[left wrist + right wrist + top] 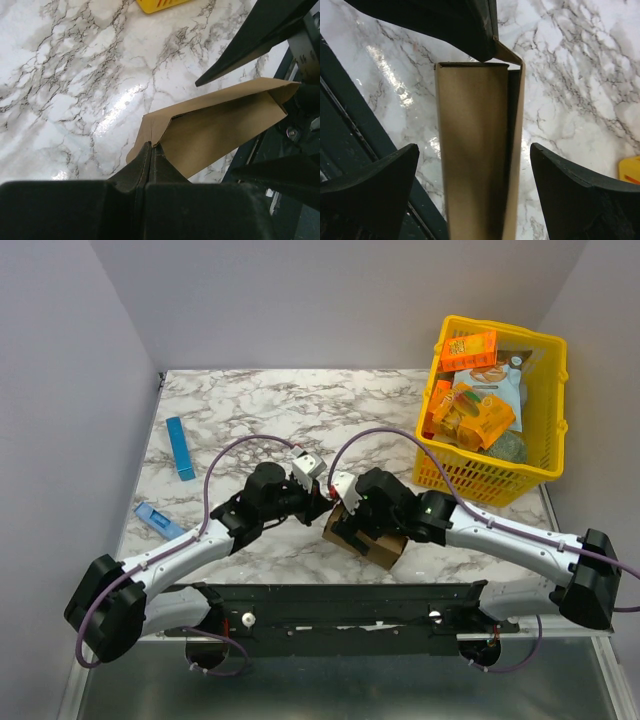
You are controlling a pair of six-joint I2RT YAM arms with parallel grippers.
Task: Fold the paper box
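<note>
Had my left end effector (151, 147) pinched tight on the paper box's (220, 125) corner flap. Right end effector (474, 150) sat spread wide, straddling it.

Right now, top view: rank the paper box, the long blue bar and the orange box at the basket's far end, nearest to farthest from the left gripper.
1. paper box: at the left gripper, which pinches its flap, near the table's front edge.
2. long blue bar: off to the left, by the table's left edge.
3. orange box: far right, at the back of the yellow basket.
</note>
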